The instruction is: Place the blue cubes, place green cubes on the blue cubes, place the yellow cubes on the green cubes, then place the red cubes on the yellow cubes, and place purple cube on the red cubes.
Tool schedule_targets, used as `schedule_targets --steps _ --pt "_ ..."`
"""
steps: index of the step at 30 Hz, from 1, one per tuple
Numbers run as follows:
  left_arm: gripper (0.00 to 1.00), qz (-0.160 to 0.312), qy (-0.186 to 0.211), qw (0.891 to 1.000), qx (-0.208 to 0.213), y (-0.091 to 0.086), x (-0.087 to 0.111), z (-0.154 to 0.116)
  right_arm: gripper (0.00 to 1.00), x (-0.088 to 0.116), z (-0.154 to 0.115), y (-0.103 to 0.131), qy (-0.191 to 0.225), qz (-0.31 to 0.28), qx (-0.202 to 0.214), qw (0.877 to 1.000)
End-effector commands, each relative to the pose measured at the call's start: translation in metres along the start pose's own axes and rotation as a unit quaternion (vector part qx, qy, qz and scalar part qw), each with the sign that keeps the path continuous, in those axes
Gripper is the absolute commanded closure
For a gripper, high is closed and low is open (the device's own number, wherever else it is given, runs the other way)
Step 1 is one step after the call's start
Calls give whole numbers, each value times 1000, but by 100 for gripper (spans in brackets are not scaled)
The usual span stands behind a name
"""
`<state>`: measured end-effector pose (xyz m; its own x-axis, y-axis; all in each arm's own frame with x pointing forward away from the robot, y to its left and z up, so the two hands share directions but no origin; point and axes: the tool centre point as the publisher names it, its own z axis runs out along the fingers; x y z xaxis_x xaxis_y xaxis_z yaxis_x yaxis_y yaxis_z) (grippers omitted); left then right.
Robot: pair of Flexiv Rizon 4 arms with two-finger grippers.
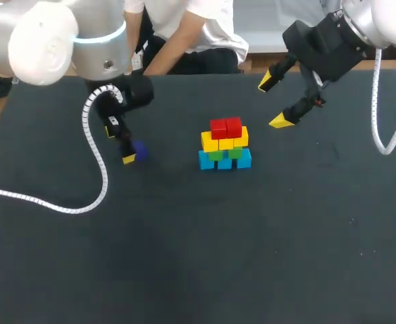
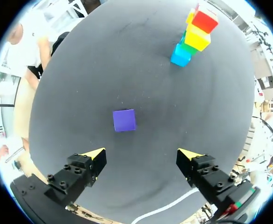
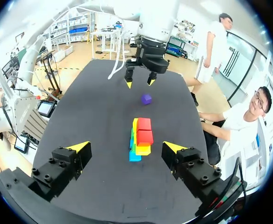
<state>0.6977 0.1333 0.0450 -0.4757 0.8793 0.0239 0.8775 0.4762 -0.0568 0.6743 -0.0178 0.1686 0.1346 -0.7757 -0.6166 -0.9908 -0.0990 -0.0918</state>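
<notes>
While the purple cube (image 2: 124, 120) lies on the table (image 1: 184, 256) just ahead of the wide-open left gripper (image 2: 143, 154), the stack (image 1: 225, 143) stands well apart (blue at the base, then green, yellow, red on top). The right gripper (image 1: 274, 101), also spread wide and holding nothing, hangs beyond the stack.

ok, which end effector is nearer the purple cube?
Left. The left end effector hangs open, purple cube just ahead of it; the right end effector is beyond the cube stack.

stack (image 1: 225, 144) — blue, green, yellow, red tiers | purple cube (image 2: 124, 120) — apart, on table
</notes>
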Motion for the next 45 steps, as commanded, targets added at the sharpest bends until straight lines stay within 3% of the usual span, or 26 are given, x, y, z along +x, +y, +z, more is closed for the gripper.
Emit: schedule_targets --steps 1,27,45 --pt "0 0 10 1000 27 14 -6 0 0 0 0 0 0 0 0 1000" --pt "0 9 8 1000 14 15 -36 18 0 0 0 0 0 0 0 1000" --pt "0 6 10 1000 20 25 -43 34 0 0 0 0 0 0 0 1000"
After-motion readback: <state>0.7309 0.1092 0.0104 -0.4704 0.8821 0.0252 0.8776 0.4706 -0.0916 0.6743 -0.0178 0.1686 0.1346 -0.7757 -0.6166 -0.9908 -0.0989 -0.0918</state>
